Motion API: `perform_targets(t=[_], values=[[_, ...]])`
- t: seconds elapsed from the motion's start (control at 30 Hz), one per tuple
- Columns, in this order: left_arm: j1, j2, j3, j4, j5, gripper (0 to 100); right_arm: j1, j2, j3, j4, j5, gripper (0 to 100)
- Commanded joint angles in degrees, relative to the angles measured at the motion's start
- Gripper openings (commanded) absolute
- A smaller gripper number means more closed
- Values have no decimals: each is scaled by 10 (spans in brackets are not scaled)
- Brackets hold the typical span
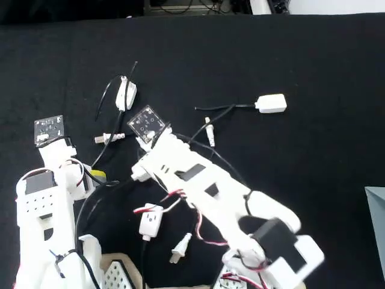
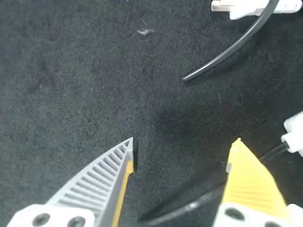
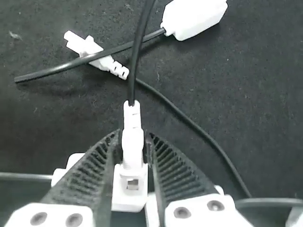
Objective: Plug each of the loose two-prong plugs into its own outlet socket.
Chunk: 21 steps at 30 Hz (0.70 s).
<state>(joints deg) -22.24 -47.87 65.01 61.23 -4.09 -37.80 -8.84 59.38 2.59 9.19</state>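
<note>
We are gripping a plug (image 3: 132, 118) in our right gripper (image 3: 133, 136) over the bench (image 2: 71, 71); our left gripper (image 2: 184, 142) is hanging open at the near left, holding nothing.

No text, label, number or sign can be read in any view. In the high view, a small dark board (image 1: 49, 127) on one arm's wrist and a second dark board (image 1: 148, 123) on the other arm's wrist carry pale specks. These are too small to tell whether they are print.
</note>
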Motion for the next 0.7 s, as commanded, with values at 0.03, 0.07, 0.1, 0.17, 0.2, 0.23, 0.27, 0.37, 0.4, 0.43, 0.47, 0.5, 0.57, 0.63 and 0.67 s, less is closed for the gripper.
perform_targets(t=[0.03,0.07,0.1,0.17,0.2,0.23,0.27,0.37,0.4,0.43,0.47,0.5,0.57,0.63,0.67], values=[[-4,-7,-5,-8,-1,311,1,-77,56,-1,-1,12],[-4,-7,-5,-8,-1,311,1,-95,69,-1,-6,12],[-4,-7,-5,-8,-1,311,1,-110,81,-1,-20,12],[-4,-7,-5,-8,-1,311,1,-135,103,0,-54,12],[-4,-7,-5,-8,-1,311,1,-145,114,0,-68,12],[-4,-7,-5,-8,-1,311,1,-152,124,0,-78,12],[-4,-7,-5,-8,-1,311,1,-155,132,0,-85,12],[-4,-7,-5,-8,-1,311,1,-156,145,1,-111,12],[-4,-6,-5,-8,-1,311,1,-156,145,7,-121,12],[-4,-6,-5,-8,-1,311,1,-156,142,23,-132,12],[-4,-6,-5,-8,-1,311,2,-159,138,41,-143,12],[-4,-6,-5,-8,-1,311,3,-160,131,58,-156,12],[-4,-5,-5,-8,-1,311,4,-160,119,88,-179,12],[-4,-5,-4,-8,-1,311,4,-159,112,107,-200,12],[-4,-8,0,-8,-1,311,4,-159,111,113,-208,12]])
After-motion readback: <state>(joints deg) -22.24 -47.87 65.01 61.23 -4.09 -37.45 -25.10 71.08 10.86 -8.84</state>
